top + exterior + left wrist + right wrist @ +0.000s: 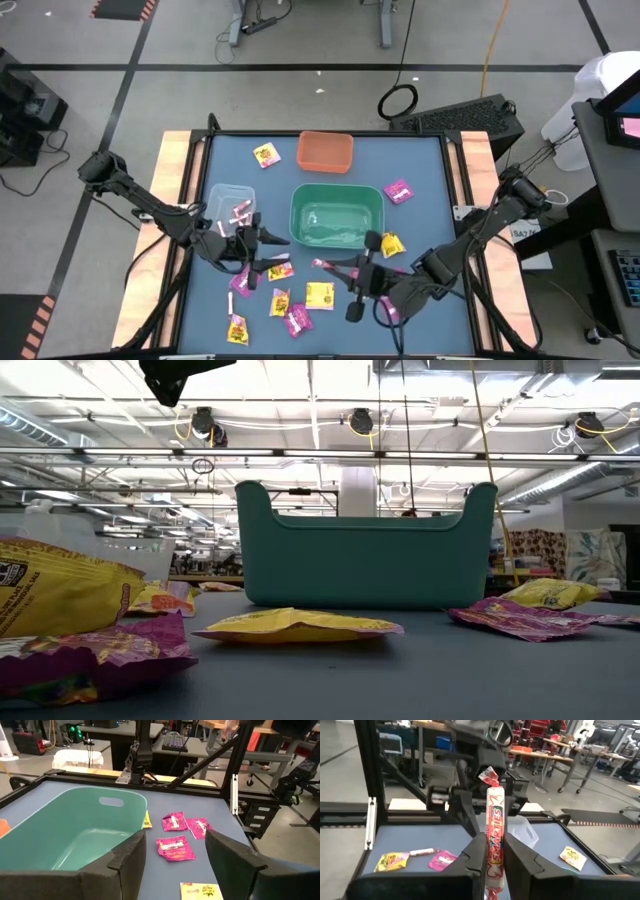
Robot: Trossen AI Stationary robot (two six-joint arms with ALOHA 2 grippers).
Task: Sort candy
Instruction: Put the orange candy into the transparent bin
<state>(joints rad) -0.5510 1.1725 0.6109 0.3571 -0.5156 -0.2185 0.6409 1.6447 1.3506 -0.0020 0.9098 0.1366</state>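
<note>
Candy lies scattered on the blue table: yellow packets (pixel 320 295) and magenta packets (pixel 398 190), most near the front edge. My right gripper (pixel 495 840), in front of the green bin (pixel 335 215), is shut on a pink-white stick (pixel 495 820). My left gripper (pixel 175 842) hovers open near the green bin's front left corner, pointing roughly level over three magenta packets (pixel 175 847) that lie flat on the table. The clear bin (pixel 228 192) holds a few sticks (pixel 240 212). My right gripper pinches the pink-white stick by its lower half (pixel 495 851) between its two fingers (pixel 476 855). The fingers come in about level from the table's right side and lie across the stick. The stick's twisted upper end (pixel 488 775) juts well past the fingers. The stick is lifted clear of the table.
An orange bin (pixel 325 150) stands at the far edge behind the green bin. A yellow packet (pixel 266 153) lies beside it. The table has a raised black frame (pixel 330 134) and wooden side rails (pixel 178 160). Free blue surface shows at the far right (pixel 425 160).
</note>
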